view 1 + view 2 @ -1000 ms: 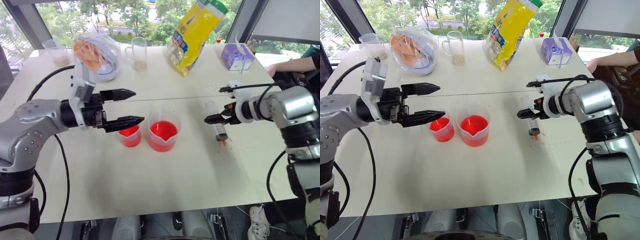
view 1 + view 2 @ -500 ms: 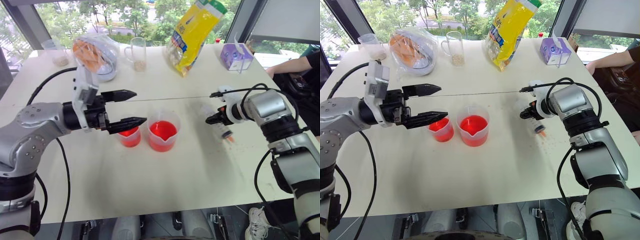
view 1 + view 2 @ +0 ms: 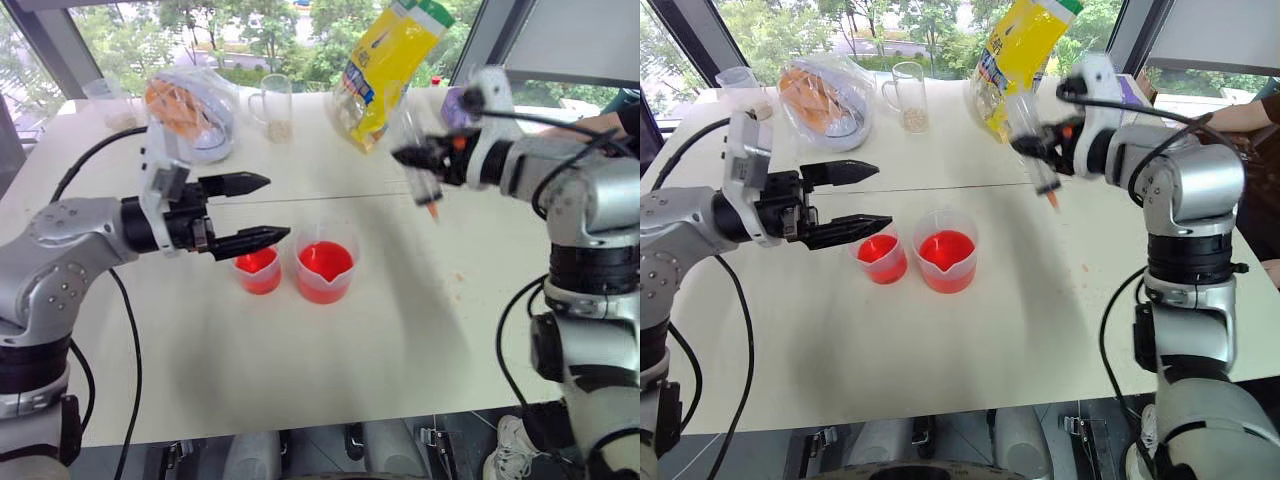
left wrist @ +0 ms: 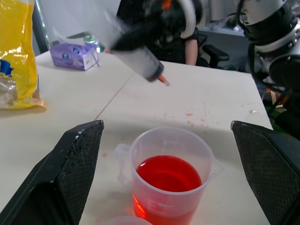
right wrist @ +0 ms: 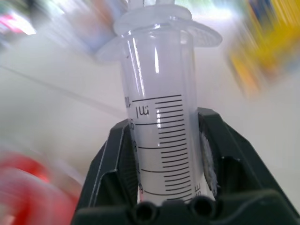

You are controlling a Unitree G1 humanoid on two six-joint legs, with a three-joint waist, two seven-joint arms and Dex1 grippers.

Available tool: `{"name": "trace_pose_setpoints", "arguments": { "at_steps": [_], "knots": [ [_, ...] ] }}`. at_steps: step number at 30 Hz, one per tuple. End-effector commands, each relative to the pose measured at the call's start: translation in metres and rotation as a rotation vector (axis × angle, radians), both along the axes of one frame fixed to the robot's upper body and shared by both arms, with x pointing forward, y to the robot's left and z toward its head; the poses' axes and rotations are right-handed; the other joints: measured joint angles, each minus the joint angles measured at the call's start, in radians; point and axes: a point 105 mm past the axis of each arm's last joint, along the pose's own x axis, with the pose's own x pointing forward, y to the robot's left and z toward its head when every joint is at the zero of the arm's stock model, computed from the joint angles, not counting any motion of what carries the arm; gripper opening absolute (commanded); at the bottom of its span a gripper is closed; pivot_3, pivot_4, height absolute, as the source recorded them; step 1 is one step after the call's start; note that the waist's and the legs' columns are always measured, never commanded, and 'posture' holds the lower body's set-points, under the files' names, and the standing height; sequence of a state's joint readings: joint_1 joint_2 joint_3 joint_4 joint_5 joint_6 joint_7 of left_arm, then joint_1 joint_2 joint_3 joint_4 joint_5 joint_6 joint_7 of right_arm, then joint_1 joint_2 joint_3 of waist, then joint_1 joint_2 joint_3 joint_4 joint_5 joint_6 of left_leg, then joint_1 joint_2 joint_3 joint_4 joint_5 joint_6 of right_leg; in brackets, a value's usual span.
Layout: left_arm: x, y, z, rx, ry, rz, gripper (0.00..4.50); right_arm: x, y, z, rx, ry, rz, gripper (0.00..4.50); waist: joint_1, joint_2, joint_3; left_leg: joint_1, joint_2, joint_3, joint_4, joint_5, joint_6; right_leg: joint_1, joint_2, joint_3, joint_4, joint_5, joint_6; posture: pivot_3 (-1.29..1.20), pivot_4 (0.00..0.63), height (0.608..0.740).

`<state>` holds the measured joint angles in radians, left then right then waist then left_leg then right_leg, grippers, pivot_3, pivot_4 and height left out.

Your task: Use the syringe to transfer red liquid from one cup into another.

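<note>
Nearest the camera, a bare stretch of the white table (image 3: 330, 370) is seen across the lower part of the frame. At the centre of the frame the wider spouted cup (image 3: 326, 262) is stood with red liquid (image 3: 326, 262) in it, and just to its left the smaller cup (image 3: 259, 271), also holding red liquid, is placed beside it without contact that can be made out. At centre left the left tool (image 3: 255, 210) is held level above the table, its two black fingers spread wide and grasping nothing, the lower fingertip lying over the smaller cup's rim. In the upper right the right tool (image 3: 412, 155) is raised clear of the table and is clenched on the barrel of the syringe (image 3: 424, 185), which is hung with its orange tip downward, well right of and beyond the cups. Along the far edge, at the top of the frame, a yellow bag (image 3: 388, 68), a glass mug (image 3: 275, 106), a clear bag (image 3: 192, 110) and a purple box (image 3: 462, 112) are set.
</note>
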<state>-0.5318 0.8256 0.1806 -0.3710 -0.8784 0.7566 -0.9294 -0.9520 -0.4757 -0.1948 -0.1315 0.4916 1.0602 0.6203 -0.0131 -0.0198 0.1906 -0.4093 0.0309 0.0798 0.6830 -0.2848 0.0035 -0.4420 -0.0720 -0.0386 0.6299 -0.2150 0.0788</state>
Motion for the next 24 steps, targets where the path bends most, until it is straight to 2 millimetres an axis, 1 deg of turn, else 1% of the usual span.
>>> {"name": "trace_pose_setpoints", "arguments": {
  "at_steps": [1, 4, 6, 8, 11, 15, 19, 24],
  "knots": [
    [0.001, 0.002, 0.014, 0.011, -0.059, -0.01, 4.5, -0.03, 0.014, 0.035, 0.207, -0.166, 0.12, 1.39, 0.0, 0.0, 0.0, 0.0, 0.0, 0.0, 0.0, 0.0, 0.0, 0.0, 0.0, 0.0, 0.0, 0.0, 0.0, 0.0, 0.15, 0.74],
    [0.004, 0.001, 0.015, 0.014, -0.061, -0.018, 4.5, -0.049, 0.033, 0.032, 0.33, -0.189, 0.251, 1.39, 0.003, 0.0, 0.0, 0.0, 0.001, 0.0, 0.0, 0.0, -0.001, 0.0, -0.001, 0.0, 0.0, 0.0, 0.0, 0.0, 0.15, 0.74],
    [0.005, 0.001, 0.015, 0.015, -0.062, -0.02, 4.5, -0.056, 0.041, 0.026, 0.398, -0.18, 0.305, 1.39, 0.002, 0.0, 0.0, 0.0, 0.001, 0.0, 0.0, 0.0, 0.0, 0.001, -0.001, 0.0, 0.0, 0.0, 0.0, 0.0, 0.15, 0.74],
    [0.005, 0.0, 0.017, 0.016, -0.066, -0.026, 4.5, -0.06, 0.049, 0.012, 0.426, -0.179, 0.329, 1.39, 0.001, 0.0, 0.0, 0.0, 0.0, 0.0, 0.0, 0.0, 0.0, 0.0, -0.001, 0.0, 0.0, 0.0, 0.0, 0.0, 0.15, 0.74],
    [0.005, 0.0, 0.02, 0.022, -0.07, -0.032, 4.5, -0.06, 0.059, -0.016, 0.442, -0.164, 0.337, 1.39, -0.001, 0.0, 0.0, 0.0, 0.0, 0.0, 0.0, 0.0, 0.0, 0.001, -0.001, 0.0, 0.0, 0.0, 0.0, 0.0, 0.15, 0.74],
    [0.004, 0.0, 0.023, 0.022, -0.071, -0.037, 4.5, -0.059, 0.066, -0.042, 0.412, -0.163, 0.329, 1.39, -0.002, 0.0, 0.0, 0.0, 0.0, 0.0, 0.0, 0.0, 0.0, 0.0, -0.001, 0.0, 0.0, 0.0, 0.0, 0.0, 0.15, 0.74],
    [0.003, -0.002, 0.024, 0.016, -0.067, -0.046, 4.5, -0.055, 0.072, -0.072, 0.352, -0.145, 0.31, 1.39, -0.002, 0.0, 0.0, 0.001, 0.0, 0.0, 0.0, 0.0, -0.001, 0.0, 0.0, 0.0, 0.0, 0.0, 0.0, 0.0, 0.15, 0.74],
    [0.004, -0.005, 0.026, 0.004, -0.07, -0.05, 4.5, -0.053, 0.075, -0.099, 0.262, -0.139, 0.29, 1.39, -0.002, 0.0, 0.0, 0.001, 0.0, 0.0, 0.0, 0.0, -0.001, 0.0, 0.0, 0.0, 0.0, 0.0, 0.0, 0.0, 0.15, 0.74]
  ]
}}
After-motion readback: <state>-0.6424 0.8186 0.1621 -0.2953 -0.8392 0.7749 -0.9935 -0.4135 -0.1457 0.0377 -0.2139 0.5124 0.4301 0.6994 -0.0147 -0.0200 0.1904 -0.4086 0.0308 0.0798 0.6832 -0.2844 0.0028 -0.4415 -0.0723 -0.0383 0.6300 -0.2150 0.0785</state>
